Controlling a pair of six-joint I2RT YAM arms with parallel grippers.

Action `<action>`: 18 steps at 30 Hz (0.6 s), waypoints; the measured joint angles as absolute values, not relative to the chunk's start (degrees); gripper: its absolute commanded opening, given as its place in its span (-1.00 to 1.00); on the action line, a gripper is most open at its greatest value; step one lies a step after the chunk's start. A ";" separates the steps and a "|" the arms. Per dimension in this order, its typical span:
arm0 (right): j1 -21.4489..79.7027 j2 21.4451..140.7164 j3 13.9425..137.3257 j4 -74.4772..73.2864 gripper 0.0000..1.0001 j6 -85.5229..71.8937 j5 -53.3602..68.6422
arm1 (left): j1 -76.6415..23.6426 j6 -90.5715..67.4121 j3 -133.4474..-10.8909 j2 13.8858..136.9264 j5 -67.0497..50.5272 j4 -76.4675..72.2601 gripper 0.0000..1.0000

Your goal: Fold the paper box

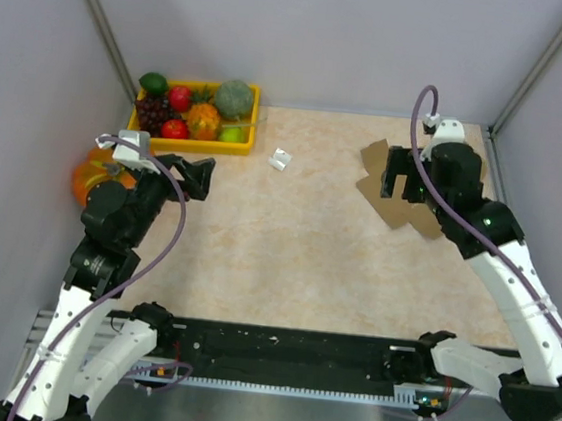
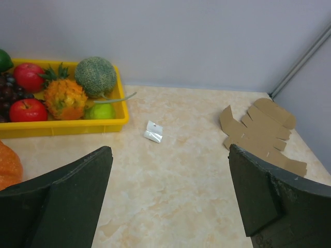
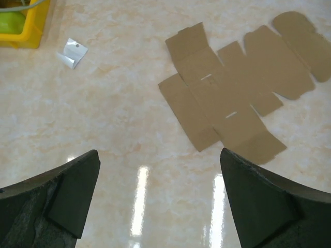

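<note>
Now | paper box point(image 3: 227, 103) flat at far right edge of table point(image 1: 296, 262) | left gripper point(image 2: 168, 178) spread, empty | right gripper point(image 3: 159, 170) spread, near box

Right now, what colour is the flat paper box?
Plain brown kraft, the paper box shows best in the right wrist view.

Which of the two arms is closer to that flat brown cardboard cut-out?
Right. The right gripper hangs open at the paper box, on the right side of the table; the left gripper is far across it, by the orange pumpkin.
</note>
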State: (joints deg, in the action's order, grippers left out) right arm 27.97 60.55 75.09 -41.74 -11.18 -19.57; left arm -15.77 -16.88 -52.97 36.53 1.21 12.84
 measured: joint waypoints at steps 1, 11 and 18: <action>26.74 62.52 75.11 -40.53 0.98 -11.42 -16.49 | -15.77 -17.41 -52.88 36.80 0.38 12.95 0.96; -2.61 86.13 62.15 -19.00 0.78 -28.53 17.50 | -15.84 -23.42 -46.13 42.30 -15.88 12.67 0.96; -9.76 87.81 43.64 0.14 0.46 -48.25 24.53 | -17.91 -28.64 -36.34 42.37 -21.19 11.53 0.89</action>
